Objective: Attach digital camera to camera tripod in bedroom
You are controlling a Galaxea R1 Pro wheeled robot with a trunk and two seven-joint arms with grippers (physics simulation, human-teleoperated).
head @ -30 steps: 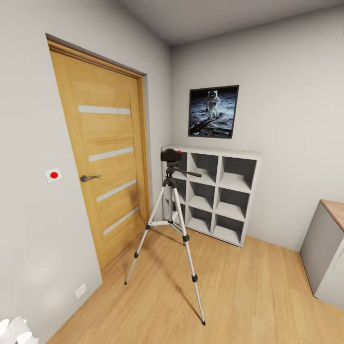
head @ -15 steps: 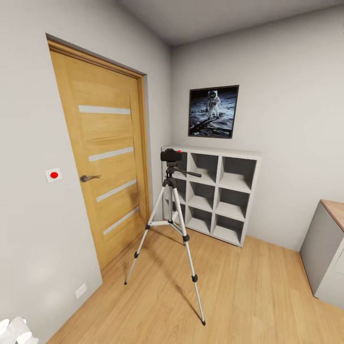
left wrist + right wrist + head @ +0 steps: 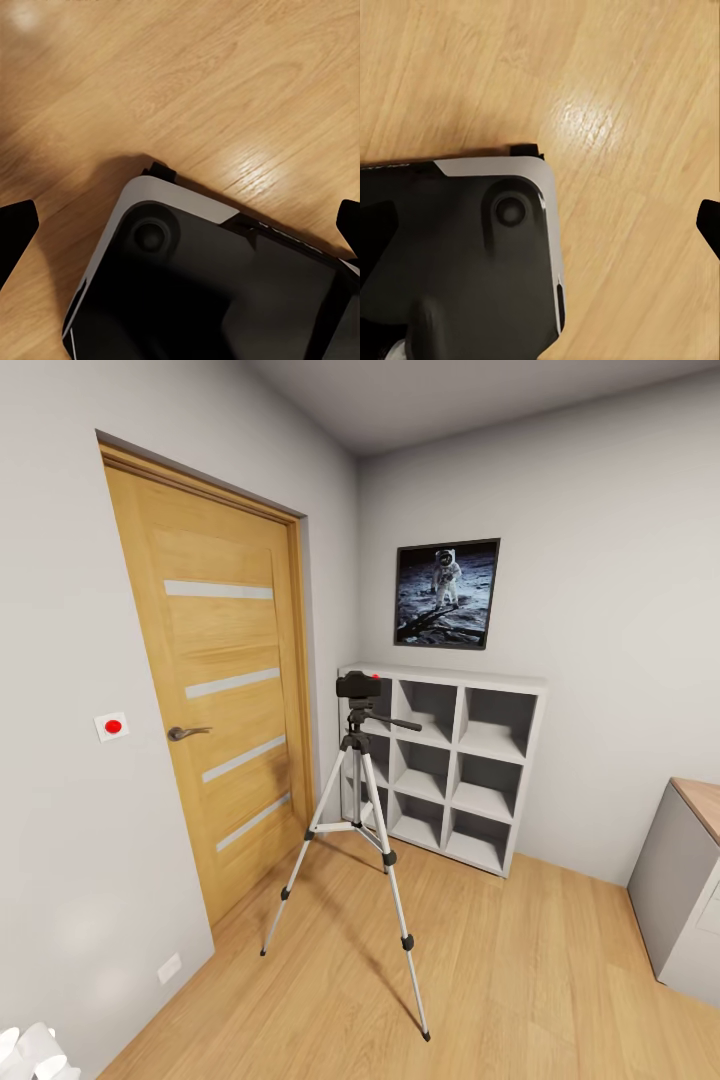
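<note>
The digital camera (image 3: 358, 685) sits on the black head of the camera tripod (image 3: 352, 830), a red dot showing on its top. The tripod stands upright with its three silver legs splayed on the wood floor (image 3: 520, 970), between the oak door (image 3: 215, 700) and the grey cube shelf (image 3: 445, 765). An astronaut poster (image 3: 447, 593) hangs above the shelf. No brand name or lettering can be read anywhere.

In the wrist views, the left gripper (image 3: 180, 229) has its dark fingertips wide apart at the frame edges, open and empty, over the robot's black-and-white base (image 3: 202, 285). The right gripper (image 3: 540, 225) looks spread too, though one finger is hard to make out against the base. Both hang low over the floor, well apart from the camera.
</note>
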